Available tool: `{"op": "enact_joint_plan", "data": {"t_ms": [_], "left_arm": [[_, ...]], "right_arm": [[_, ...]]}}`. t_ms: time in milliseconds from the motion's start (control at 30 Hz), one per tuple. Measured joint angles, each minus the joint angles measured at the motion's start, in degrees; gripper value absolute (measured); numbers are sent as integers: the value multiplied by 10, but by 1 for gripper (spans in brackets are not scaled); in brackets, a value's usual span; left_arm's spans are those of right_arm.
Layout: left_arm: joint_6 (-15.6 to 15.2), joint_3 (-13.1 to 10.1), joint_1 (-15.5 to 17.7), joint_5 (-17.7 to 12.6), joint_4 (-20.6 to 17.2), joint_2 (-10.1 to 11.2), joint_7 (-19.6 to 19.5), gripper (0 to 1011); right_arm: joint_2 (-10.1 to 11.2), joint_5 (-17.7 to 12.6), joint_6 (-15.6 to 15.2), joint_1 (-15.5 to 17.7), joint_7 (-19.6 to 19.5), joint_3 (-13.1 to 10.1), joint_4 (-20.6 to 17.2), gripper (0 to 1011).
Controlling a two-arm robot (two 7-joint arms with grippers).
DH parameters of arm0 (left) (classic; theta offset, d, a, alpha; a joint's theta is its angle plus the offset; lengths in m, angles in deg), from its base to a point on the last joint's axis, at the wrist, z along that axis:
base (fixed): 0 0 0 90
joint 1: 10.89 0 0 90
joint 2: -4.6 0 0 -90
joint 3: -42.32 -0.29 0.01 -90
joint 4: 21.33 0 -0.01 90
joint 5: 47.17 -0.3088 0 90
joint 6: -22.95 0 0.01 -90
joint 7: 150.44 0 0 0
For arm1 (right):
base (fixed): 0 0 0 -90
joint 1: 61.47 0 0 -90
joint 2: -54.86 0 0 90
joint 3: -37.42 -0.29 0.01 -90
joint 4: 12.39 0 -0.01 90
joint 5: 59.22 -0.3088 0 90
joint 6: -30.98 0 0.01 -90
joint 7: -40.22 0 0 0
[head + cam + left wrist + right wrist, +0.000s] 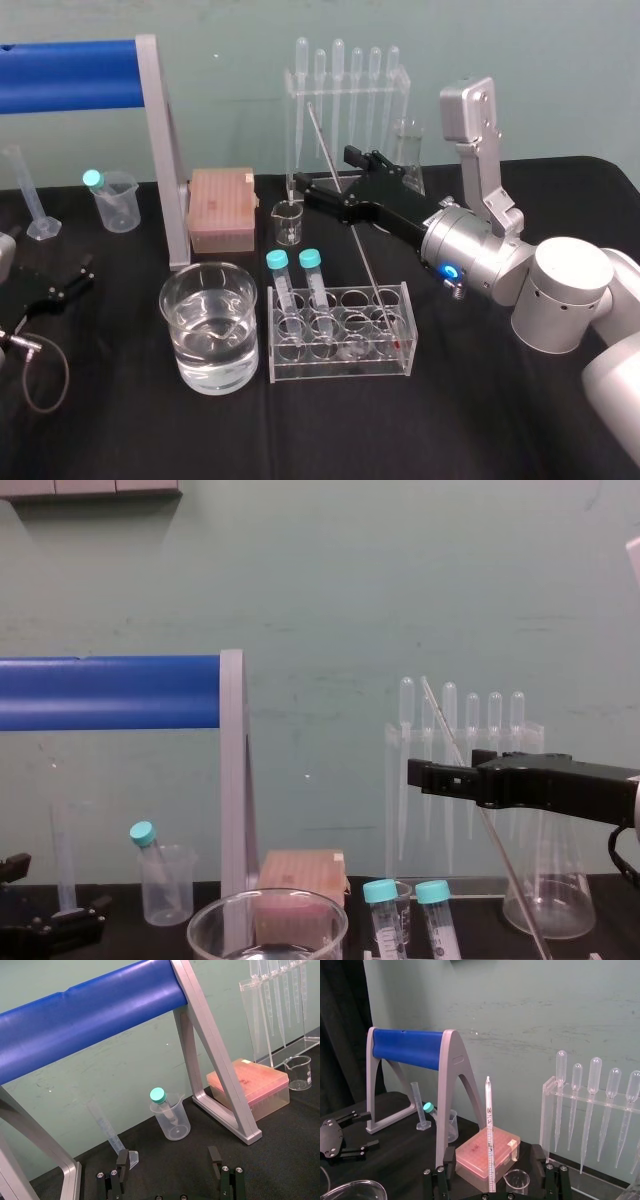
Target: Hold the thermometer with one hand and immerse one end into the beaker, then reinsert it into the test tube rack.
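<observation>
The thermometer [366, 258] stands tilted with its lower end in the right part of the clear test tube rack [340, 372]. Its top leans back toward the pipette stand. My right gripper [325, 170] reaches in from the right at the rod's upper half. In the right wrist view the thermometer [490, 1130] rises midway between the fingers [449, 1157], which stand wide apart and clear of it. From the chest view the rod [504, 865] crosses behind the gripper [445, 768]. The large beaker [185, 300], part full of water, stands left of the rack. My left gripper [85, 275] rests open at the table's left edge.
Two teal-capped tubes [312, 262] stand in the rack's left side. Behind it are a small beaker [288, 222], a pink tip box [222, 208], a pipette stand [345, 80] and a conical flask [410, 150]. A blue-roller frame [150, 130], a plastic beaker [117, 200] and a measuring cylinder [30, 195] stand at the left.
</observation>
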Motion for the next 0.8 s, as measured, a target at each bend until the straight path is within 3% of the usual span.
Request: {"op": "enact_joint_plan", "data": {"t_ms": [100,300,800], "left_arm": [[0,0,0,0,0,0,0,1008],[0,0,0,0,0,0,0,1008],[0,0,0,0,0,0,0,1008]], "right_arm": [[0,0,0,0,0,0,0,927],[0,0,0,0,0,0,0,760],[0,0,1,0,0,0,0,273]]}}
